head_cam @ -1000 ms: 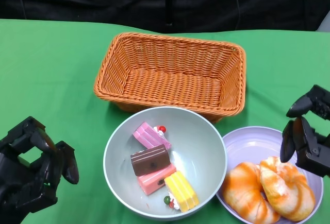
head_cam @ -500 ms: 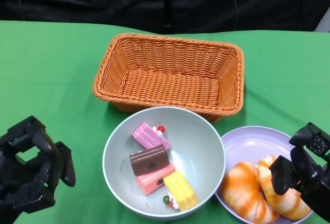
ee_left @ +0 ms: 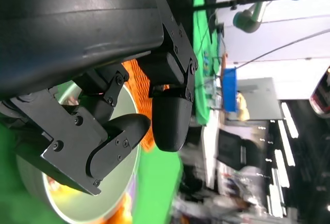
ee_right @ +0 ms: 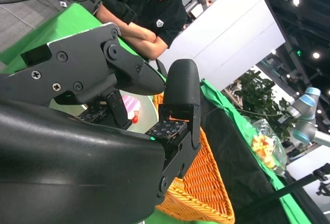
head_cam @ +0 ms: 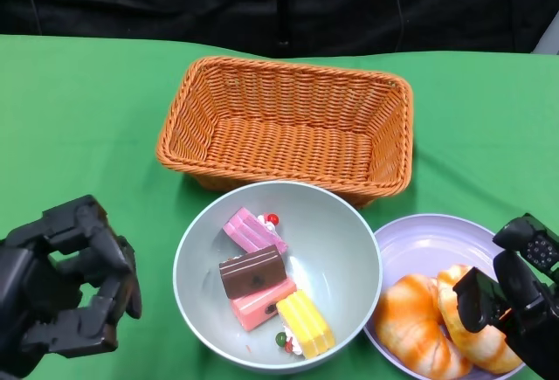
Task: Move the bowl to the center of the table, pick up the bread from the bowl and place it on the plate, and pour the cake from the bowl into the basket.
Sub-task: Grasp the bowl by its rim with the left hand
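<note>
A pale green bowl (head_cam: 341, 231) sits at the table's middle front with several cake slices (head_cam: 253, 271), pink, brown and yellow. Behind it stands an empty orange wicker basket (head_cam: 284, 127). To the right, a lavender plate (head_cam: 428, 245) carries two orange-glazed breads (head_cam: 410, 323). My left hand (head_cam: 65, 288) hovers just left of the bowl, fingers nearly closed and holding nothing. Well above the plate's right side and the right bread (head_cam: 476, 341) hangs my right hand (head_cam: 515, 306). In the right wrist view its fingers (ee_right: 178, 87) are nearly closed with nothing between them.
The green cloth covers the table, with a dark backdrop behind its far edge. A person (ee_right: 149, 7) with folded arms sits beyond the table in the right wrist view. The basket (ee_right: 201, 193) nearly touches the bowl's far rim, and the plate lies close to the bowl's right side.
My left hand has shifted right, closer to the bowl. My right hand moved from beside the plate to well above the right bread, then held still.
</note>
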Controlling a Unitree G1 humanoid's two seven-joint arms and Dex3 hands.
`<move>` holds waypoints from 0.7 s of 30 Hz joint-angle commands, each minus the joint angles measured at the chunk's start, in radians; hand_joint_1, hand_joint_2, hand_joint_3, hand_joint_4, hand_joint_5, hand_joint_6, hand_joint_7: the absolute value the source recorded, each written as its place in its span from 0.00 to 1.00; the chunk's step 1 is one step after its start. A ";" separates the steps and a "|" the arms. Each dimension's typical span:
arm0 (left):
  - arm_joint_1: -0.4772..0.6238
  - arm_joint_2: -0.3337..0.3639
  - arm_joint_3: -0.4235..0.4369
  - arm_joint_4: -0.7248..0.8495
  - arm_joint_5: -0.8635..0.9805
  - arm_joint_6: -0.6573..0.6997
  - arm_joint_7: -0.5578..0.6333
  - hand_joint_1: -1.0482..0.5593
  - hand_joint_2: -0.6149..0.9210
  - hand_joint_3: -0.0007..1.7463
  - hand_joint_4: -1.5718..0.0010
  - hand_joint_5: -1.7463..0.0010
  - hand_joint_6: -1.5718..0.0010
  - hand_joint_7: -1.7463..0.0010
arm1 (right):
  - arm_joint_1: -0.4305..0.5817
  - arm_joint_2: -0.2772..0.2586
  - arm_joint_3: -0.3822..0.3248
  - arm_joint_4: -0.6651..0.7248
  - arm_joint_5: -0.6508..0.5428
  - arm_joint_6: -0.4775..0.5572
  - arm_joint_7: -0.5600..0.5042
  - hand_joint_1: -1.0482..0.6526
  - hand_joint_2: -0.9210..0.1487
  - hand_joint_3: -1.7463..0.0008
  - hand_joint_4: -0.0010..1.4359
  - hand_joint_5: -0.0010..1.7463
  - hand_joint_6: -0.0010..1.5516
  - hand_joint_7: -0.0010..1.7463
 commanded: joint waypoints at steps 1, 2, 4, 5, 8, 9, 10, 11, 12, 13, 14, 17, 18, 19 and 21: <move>0.006 0.031 -0.008 -0.009 0.078 -0.060 0.021 0.56 0.63 0.73 0.42 0.09 0.46 0.22 | 0.002 -0.013 0.002 -0.010 0.004 0.007 -0.012 0.56 0.24 0.38 0.60 1.00 0.46 0.93; 0.006 0.032 -0.010 -0.005 0.090 -0.073 0.022 0.55 0.64 0.72 0.43 0.09 0.46 0.23 | 0.003 -0.012 0.005 -0.011 0.000 0.006 -0.012 0.56 0.25 0.37 0.60 1.00 0.45 0.95; 0.010 0.037 -0.015 -0.008 0.135 -0.102 0.037 0.54 0.63 0.71 0.43 0.11 0.45 0.25 | 0.006 -0.010 0.014 -0.011 -0.015 0.000 -0.014 0.56 0.27 0.35 0.60 1.00 0.44 0.97; 0.011 0.040 -0.017 -0.012 0.146 -0.107 0.041 0.54 0.63 0.71 0.43 0.11 0.45 0.26 | 0.007 -0.008 0.017 -0.011 -0.019 -0.001 -0.016 0.56 0.27 0.35 0.60 1.00 0.43 0.98; 0.014 0.050 -0.021 -0.042 0.177 -0.107 0.057 0.57 0.62 0.73 0.46 0.14 0.46 0.30 | 0.006 -0.005 0.028 -0.007 -0.033 -0.004 -0.017 0.55 0.28 0.34 0.60 1.00 0.42 0.99; 0.014 0.051 -0.022 -0.045 0.180 -0.107 0.060 0.58 0.62 0.73 0.46 0.14 0.46 0.31 | 0.006 -0.004 0.029 -0.007 -0.035 -0.005 -0.017 0.55 0.28 0.34 0.60 1.00 0.42 1.00; 0.015 0.052 -0.023 -0.046 0.181 -0.106 0.062 0.58 0.62 0.74 0.47 0.14 0.46 0.31 | 0.007 -0.004 0.029 -0.007 -0.036 -0.006 -0.017 0.55 0.28 0.33 0.60 1.00 0.42 1.00; 0.008 0.060 -0.025 -0.048 0.214 -0.140 0.067 0.58 0.62 0.74 0.47 0.14 0.46 0.32 | 0.005 -0.003 0.033 -0.003 -0.041 -0.009 -0.016 0.55 0.28 0.33 0.60 1.00 0.42 1.00; -0.001 0.067 -0.028 -0.040 0.240 -0.181 0.065 0.57 0.60 0.75 0.48 0.15 0.46 0.32 | 0.004 -0.003 0.036 0.001 -0.045 -0.010 -0.016 0.55 0.29 0.33 0.60 1.00 0.42 1.00; -0.008 0.074 -0.030 -0.029 0.259 -0.219 0.062 0.56 0.58 0.76 0.49 0.16 0.47 0.33 | 0.003 -0.001 0.038 0.004 -0.051 -0.011 -0.017 0.55 0.29 0.33 0.60 1.00 0.41 1.00; -0.015 0.082 -0.032 -0.015 0.277 -0.258 0.057 0.55 0.57 0.76 0.50 0.17 0.47 0.33 | 0.002 0.001 0.039 0.005 -0.052 -0.010 -0.020 0.54 0.29 0.33 0.60 1.00 0.41 1.00; -0.032 0.112 -0.036 0.041 0.371 -0.396 0.074 0.52 0.58 0.69 0.52 0.23 0.49 0.38 | 0.001 0.006 0.041 0.005 -0.056 -0.006 -0.029 0.53 0.28 0.34 0.59 1.00 0.41 1.00; -0.034 0.124 -0.036 0.050 0.414 -0.430 0.085 0.50 0.59 0.66 0.52 0.29 0.48 0.42 | 0.000 0.007 0.043 0.006 -0.059 -0.007 -0.030 0.53 0.28 0.34 0.58 1.00 0.41 1.00; -0.035 0.132 -0.037 0.057 0.442 -0.452 0.094 0.49 0.59 0.65 0.52 0.35 0.48 0.47 | 0.000 0.007 0.044 0.006 -0.062 -0.008 -0.031 0.53 0.28 0.35 0.58 1.00 0.41 1.00; -0.036 0.170 -0.038 0.047 0.562 -0.508 0.117 0.49 0.57 0.65 0.52 0.46 0.48 0.55 | -0.002 0.012 0.045 0.009 -0.069 -0.009 -0.038 0.53 0.27 0.35 0.58 1.00 0.40 1.00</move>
